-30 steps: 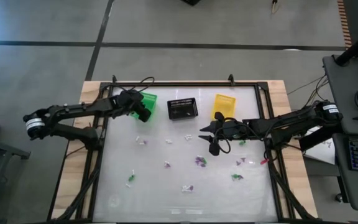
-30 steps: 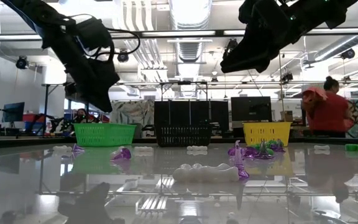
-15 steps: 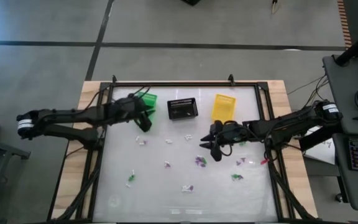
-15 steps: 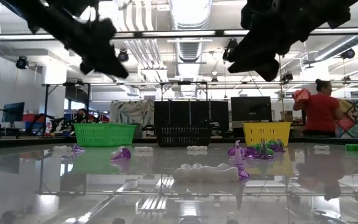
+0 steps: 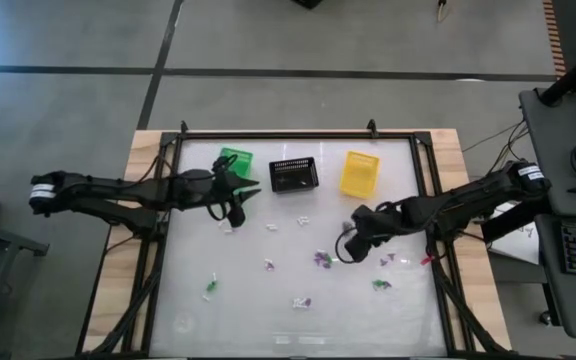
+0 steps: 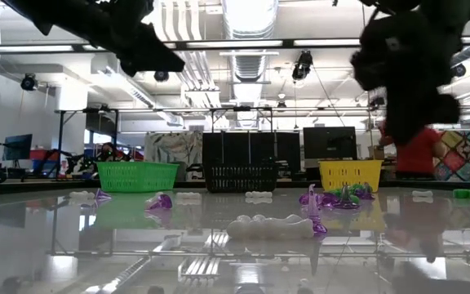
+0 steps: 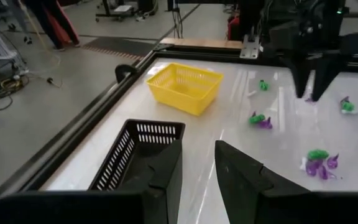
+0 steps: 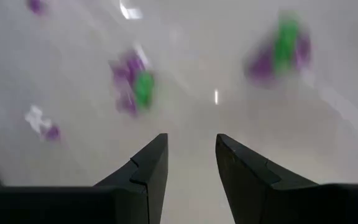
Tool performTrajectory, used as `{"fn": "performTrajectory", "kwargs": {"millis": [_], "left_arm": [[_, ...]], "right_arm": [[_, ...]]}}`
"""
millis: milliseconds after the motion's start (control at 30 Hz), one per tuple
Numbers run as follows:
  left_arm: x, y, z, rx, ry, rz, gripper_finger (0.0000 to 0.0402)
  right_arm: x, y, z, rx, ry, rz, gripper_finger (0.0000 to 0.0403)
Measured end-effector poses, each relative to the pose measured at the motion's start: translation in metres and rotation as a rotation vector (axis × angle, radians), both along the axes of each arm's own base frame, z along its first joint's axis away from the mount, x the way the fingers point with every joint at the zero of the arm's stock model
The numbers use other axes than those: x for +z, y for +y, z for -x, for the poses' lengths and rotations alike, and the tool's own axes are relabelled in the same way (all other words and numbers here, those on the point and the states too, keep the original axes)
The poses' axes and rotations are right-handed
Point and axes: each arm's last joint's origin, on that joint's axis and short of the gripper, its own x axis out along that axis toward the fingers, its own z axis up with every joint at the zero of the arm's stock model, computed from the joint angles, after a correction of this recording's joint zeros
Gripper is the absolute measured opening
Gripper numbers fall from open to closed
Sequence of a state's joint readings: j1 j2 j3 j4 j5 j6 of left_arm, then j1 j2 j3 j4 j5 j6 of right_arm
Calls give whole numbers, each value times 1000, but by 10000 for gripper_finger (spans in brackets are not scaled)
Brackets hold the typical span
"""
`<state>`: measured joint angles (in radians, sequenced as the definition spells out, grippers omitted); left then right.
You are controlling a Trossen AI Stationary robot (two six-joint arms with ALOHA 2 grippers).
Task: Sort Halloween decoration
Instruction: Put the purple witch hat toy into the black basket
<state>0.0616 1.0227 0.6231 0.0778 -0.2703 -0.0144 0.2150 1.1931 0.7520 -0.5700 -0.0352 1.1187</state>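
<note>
no writing legible; left gripper (image 7: 197, 168) and right gripper (image 8: 191, 165) fingers parted, empty.

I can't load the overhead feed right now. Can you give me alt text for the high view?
Seen from above, the left gripper hangs beside the green basket, and the right gripper, fingers parted and empty, points down over purple and green trinkets. The black basket and yellow basket sit along the table's far edge.
</note>
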Motion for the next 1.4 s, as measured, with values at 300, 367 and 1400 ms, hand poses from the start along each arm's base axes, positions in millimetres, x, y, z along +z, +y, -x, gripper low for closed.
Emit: {"fn": "performTrajectory", "kwargs": {"millis": [300, 367, 1400], "left_arm": [[-1, 1, -6, -3, -16, -33, 78], [0, 1, -7, -2, -30, -35, 78], [1, 1, -9, -5, -39, -64, 78]], "right_arm": [[9, 28, 21, 179, 219, -107, 127], [7, 31, 29, 262, 271, -69, 127], [-58, 50, 6, 421, 540, 148, 46]]}}
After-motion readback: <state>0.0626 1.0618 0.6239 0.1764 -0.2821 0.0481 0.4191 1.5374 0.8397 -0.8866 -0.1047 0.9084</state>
